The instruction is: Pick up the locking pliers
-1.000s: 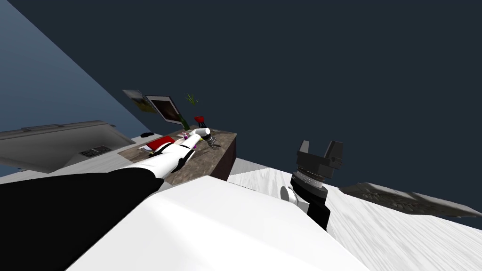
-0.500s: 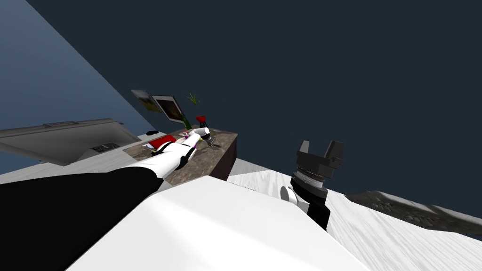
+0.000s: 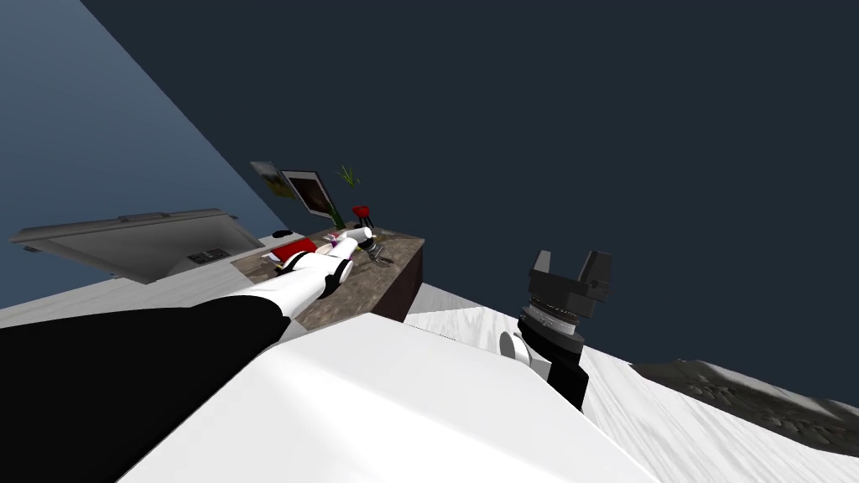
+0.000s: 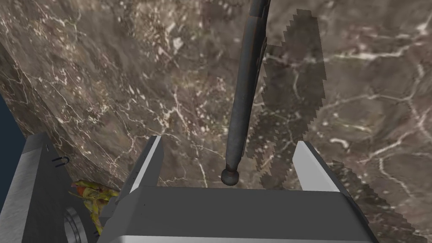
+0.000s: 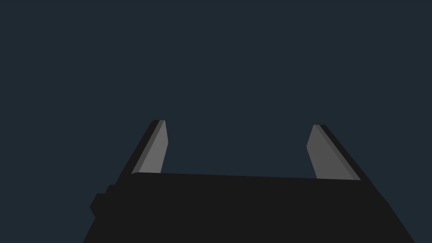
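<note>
Locking pliers (image 4: 247, 84) lie on the brown marbled tabletop (image 4: 97, 76), directly ahead of the left end effector (image 4: 229, 141). Its fingers stand apart, one on either side of the knobbed handle end. The tool's long axis runs straight away from that end effector, along its reach. The right end effector (image 3: 570, 270), also spread, hangs well apart from the tabletop, so the left arm is nearer.
</note>
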Motion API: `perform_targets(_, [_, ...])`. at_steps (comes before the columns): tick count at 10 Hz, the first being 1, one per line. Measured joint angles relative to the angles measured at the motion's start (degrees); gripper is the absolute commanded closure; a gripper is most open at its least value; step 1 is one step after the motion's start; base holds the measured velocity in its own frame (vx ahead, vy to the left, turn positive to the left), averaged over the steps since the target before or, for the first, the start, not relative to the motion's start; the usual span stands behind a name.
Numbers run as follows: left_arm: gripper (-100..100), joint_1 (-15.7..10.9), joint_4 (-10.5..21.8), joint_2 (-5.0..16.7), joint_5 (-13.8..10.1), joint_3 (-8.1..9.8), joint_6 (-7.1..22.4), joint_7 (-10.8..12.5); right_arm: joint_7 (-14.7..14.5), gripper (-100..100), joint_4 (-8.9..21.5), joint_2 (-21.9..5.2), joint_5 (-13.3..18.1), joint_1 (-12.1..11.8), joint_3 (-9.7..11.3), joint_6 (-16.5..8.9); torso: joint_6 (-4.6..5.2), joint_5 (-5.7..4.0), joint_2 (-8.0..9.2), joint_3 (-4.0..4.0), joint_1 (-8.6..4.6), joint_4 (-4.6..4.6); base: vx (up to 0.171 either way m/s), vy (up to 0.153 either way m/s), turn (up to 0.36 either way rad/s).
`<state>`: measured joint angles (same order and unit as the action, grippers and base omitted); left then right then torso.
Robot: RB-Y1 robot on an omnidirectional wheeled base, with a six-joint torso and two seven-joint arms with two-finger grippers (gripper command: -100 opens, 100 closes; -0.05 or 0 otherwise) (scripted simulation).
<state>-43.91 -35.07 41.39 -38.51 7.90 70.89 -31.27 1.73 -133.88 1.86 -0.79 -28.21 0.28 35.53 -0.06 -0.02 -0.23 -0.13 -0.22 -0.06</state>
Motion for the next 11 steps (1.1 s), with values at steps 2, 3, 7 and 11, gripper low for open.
perform_targets(2, [-100, -1.11, 2.76, -0.54, 1.56, 2.11, -0.53, -2.95, 0.00, 0, 0.00, 0.00, 0.00, 0.00, 0.00, 0.00, 0.01, 0.00, 0.05, 0.02, -0.01, 0.01, 0.034, -0.055, 0.064])
perform_targets(3, [-100, -1.18, 3.20, -0.72, 2.05, 2.83, -0.61, -4.01, 0.00, 0, 0.00, 0.00, 0.00, 0.01, 0.00, 0.00, 0.03, 0.00, 0.08, 0.04, 0.05, 0.01, 0.038, -0.035, 0.089])
perform_targets(7, [-100, -2.75, 7.38, -2.21, 5.76, 7.96, -1.22, -9.76, 0.00, 0, 0.00, 0.00, 0.00, 0.01, 0.00, 0.00, 0.02, 0.01, 0.05, 0.02, 0.05, 0.00, 0.043, -0.051, 0.080])
perform_targets(11, [100, -3.47, 9.05, -2.28, 6.32, 8.67, -1.46, -11.21, 0.00, 0, 0.00, -0.01, 0.00, 0.01, 0.00, 0.00, 0.06, 0.05, 0.16, 0.09, 0.23, 0.05, 0.003, -0.005, 0.002])
